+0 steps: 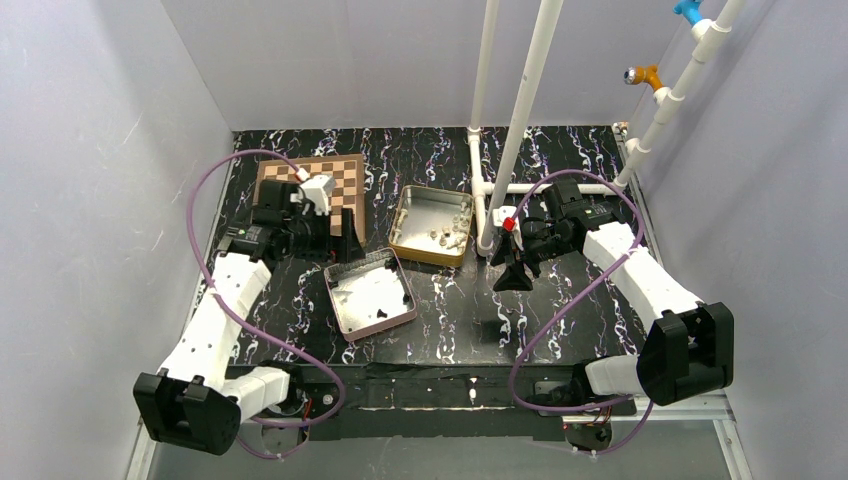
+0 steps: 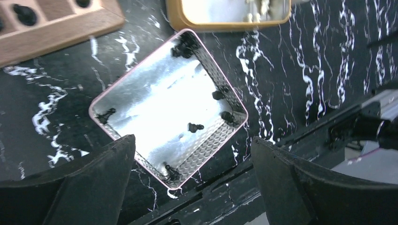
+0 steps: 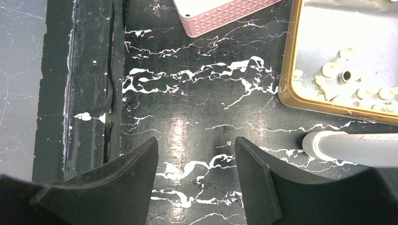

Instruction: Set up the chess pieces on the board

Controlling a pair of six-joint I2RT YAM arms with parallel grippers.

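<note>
The board (image 1: pixel 345 180) lies at the back left, partly hidden by my left arm. Its corner shows in the left wrist view (image 2: pixel 61 26) with a black piece (image 2: pixel 26 14) standing on it. Several tiny black chess pieces (image 2: pixel 196 127) lie in the pink-rimmed tin (image 2: pixel 150 93), mostly along its walls. My left gripper (image 2: pixel 191 139) is open and empty, hovering above that tin's back left corner; it also shows in the top view (image 1: pixel 338 238). My right gripper (image 3: pixel 196 140) is open and empty over bare marble table, right of the tins (image 1: pixel 513 275).
A gold tin (image 1: pixel 400 215) with white pieces (image 3: pixel 347 75) sits behind the pink tin (image 1: pixel 345 310). A white pipe frame (image 1: pixel 500 150) stands just right of it, with a pipe (image 3: pixel 352 147) beside my right fingers. The table's front rail (image 3: pixel 89 93) runs along the near edge.
</note>
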